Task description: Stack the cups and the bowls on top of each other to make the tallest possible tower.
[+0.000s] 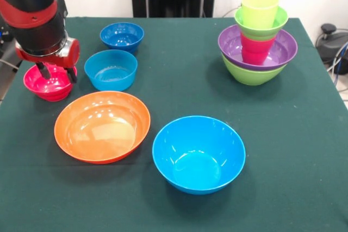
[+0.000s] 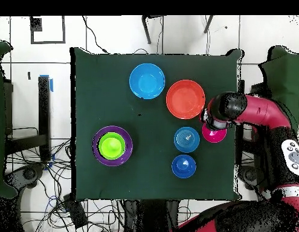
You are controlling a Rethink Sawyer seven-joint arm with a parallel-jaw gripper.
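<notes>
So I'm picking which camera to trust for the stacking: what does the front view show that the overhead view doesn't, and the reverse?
Front only: the tower layer by layer, with the red cup between the purple bowl and the small green bowl, and the gripper in the pink-red bowl.

Overhead only: the arm covering that bowl's rim, and bowl spacing.

Both: five loose bowls.

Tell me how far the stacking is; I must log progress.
Done: the tower holds the large green bowl, purple bowl, red cup, small green bowl and green cup. In hand: the gripper is over the pink bowl. Left: four more loose bowls.
</notes>
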